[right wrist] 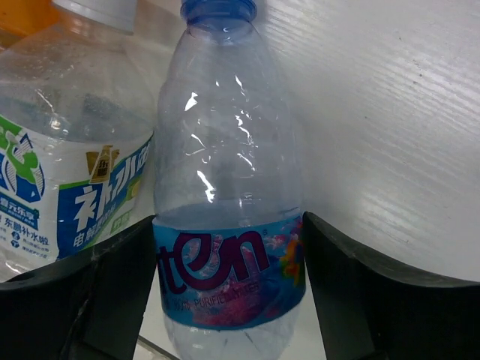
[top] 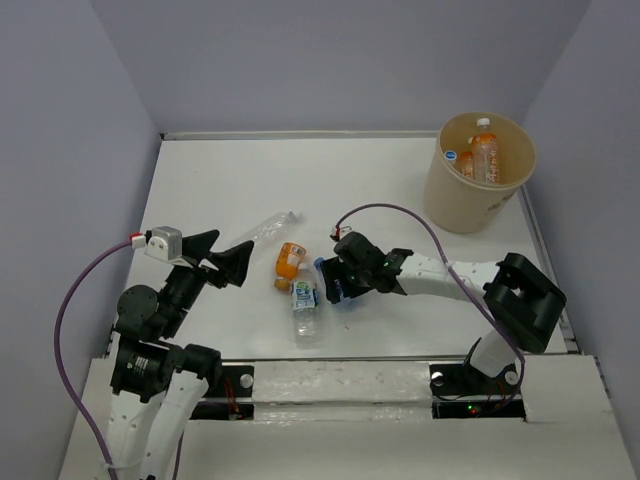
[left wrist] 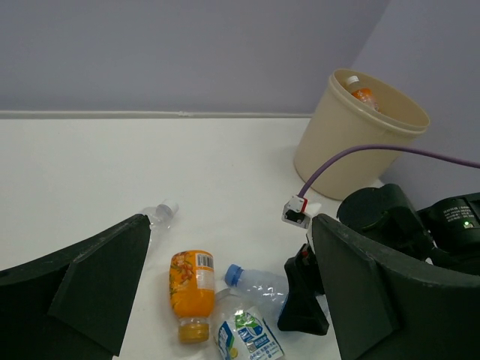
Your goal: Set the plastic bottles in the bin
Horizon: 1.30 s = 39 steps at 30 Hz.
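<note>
the right end effector (right wrist: pixel 229 232) straddles the blue-capped clear bottle (right wrist: pixel 225 135) lying on the desk (top: pixel 380 180), fingers (right wrist: pixel 112 285) against its label's sides; whether it grips, i cannot tell. the left end effector (left wrist: pixel 230 225) gapes wide, empty. the bin (top: pixel 470 205) stands well apart.

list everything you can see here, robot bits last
bin: one, beige, far right of table
binned bottles: at least two, orange, plus a blue cap, inside bin
clear bottle: one, unlabelled, lying left of centre
orange bottle: one, orange, lying mid-table
green-label bottle: one, clear, lying beside orange bottle, nearer the arms
blue-label bottle: one, clear with blue cap, lying right of green-label bottle
table: one, white
cables: two, purple, one per arm
left end effector: one, black, open, empty, near clear bottle
right end effector: one, black, fingers either side of blue-label bottle, grip unclear
</note>
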Motion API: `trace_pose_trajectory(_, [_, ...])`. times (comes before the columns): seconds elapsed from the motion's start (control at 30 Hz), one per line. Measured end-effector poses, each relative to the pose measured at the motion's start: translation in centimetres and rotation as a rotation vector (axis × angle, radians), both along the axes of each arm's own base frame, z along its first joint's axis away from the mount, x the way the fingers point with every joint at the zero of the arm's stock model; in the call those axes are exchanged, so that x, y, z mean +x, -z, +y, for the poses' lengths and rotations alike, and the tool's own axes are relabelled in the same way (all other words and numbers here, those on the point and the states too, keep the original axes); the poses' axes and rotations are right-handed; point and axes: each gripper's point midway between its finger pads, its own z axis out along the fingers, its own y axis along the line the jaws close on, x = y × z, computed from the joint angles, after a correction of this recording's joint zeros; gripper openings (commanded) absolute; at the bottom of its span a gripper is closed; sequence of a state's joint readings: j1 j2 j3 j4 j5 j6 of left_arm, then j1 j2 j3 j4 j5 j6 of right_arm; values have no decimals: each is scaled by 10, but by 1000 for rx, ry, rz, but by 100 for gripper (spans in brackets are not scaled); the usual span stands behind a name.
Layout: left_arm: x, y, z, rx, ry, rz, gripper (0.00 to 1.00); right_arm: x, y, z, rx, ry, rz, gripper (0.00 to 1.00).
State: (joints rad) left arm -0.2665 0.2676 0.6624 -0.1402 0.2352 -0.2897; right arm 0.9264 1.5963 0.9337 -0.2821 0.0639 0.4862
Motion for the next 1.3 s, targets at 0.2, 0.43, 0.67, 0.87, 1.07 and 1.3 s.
trace_pose_trajectory(0.2, [0,0,0,0,0,0,99,4,10,-4,-32,28,-2,49])
trace_pose_trajectory(0.43, [0,0,0,0,0,0,99,17,-5,-14,-59,81,-87,45])
trace_pose_trajectory(0.67, [0,0,0,0,0,0,99,68,-146,-41,30,205,-421,44])
trace_pose_trajectory(0.87, [0,0,0,0,0,-1,99,151,-306,-160,118,585,-769,44])
trace_pose_trajectory(1.07, [-2,-2,1,-3,0,-11,99,196,-341,-278,-14,880,-872,45])
trace_pose_trajectory(1.3, [-4,-3,1,-4,2,-16,99,240,-275,-305,-129,882,-729,60])
